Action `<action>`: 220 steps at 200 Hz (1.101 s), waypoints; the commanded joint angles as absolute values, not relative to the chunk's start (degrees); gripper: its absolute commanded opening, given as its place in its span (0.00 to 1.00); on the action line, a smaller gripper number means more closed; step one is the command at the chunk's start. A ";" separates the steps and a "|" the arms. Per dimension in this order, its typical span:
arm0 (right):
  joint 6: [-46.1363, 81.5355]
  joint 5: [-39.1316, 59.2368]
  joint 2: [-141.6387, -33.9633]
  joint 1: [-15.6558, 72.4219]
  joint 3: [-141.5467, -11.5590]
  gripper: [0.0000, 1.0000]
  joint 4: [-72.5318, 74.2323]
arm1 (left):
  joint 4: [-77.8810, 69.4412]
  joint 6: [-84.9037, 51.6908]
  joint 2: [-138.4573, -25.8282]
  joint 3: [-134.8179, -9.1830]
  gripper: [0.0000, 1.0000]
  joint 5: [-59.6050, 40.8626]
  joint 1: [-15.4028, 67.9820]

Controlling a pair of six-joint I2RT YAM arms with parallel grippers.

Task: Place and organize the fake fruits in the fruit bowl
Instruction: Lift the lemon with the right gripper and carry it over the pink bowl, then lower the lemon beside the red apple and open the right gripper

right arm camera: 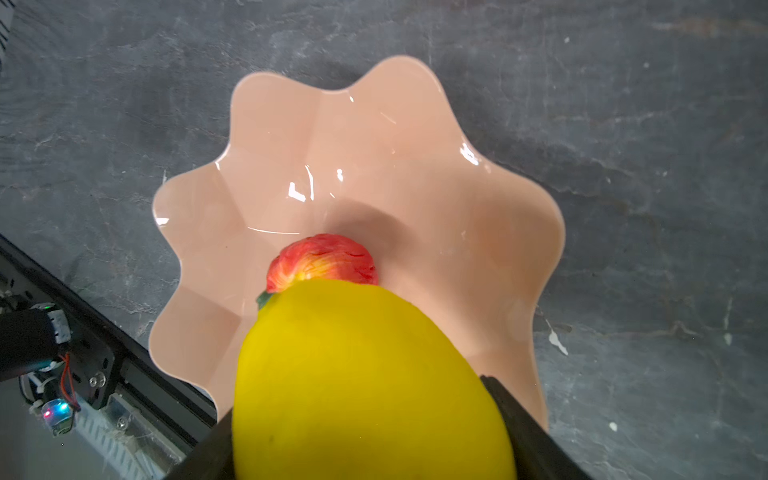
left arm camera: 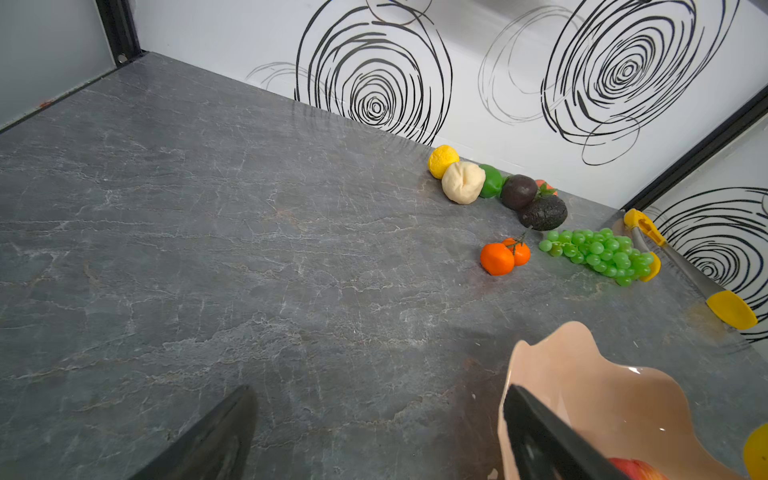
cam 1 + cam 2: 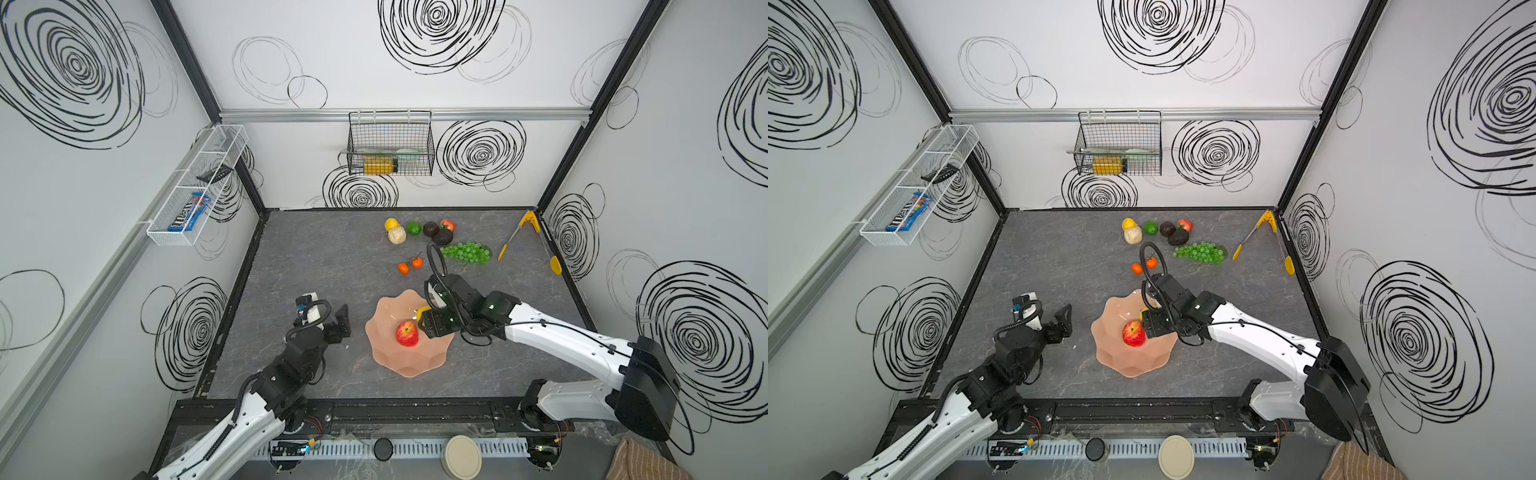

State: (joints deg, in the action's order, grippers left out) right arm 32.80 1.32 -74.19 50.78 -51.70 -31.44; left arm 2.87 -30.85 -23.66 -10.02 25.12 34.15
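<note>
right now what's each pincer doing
left pincer: open, holding nothing
right pincer: closed on a yellow lemon, above the fruit bowl

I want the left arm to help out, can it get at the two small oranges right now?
Probably yes. The left gripper is open and empty, and the small oranges lie on bare table with nothing between. The right gripper, holding a lemon over the fruit bowl, stays off that path.
</note>
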 commanded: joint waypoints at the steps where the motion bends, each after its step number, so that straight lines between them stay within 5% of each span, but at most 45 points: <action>1: 39.46 -0.39 -75.31 52.19 -51.48 0.62 -28.59 | 0.68 -31.06 -23.03 -10.20 0.96 24.31 33.66; 220: 45.27 -6.84 -88.73 54.80 -52.29 0.65 -24.75 | 1.17 -31.04 -21.53 -9.98 0.96 23.64 33.36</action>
State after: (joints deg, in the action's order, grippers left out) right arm 44.77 -5.85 -87.37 54.02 -50.92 -25.19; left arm 2.94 -30.87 -21.78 -10.02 24.01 33.93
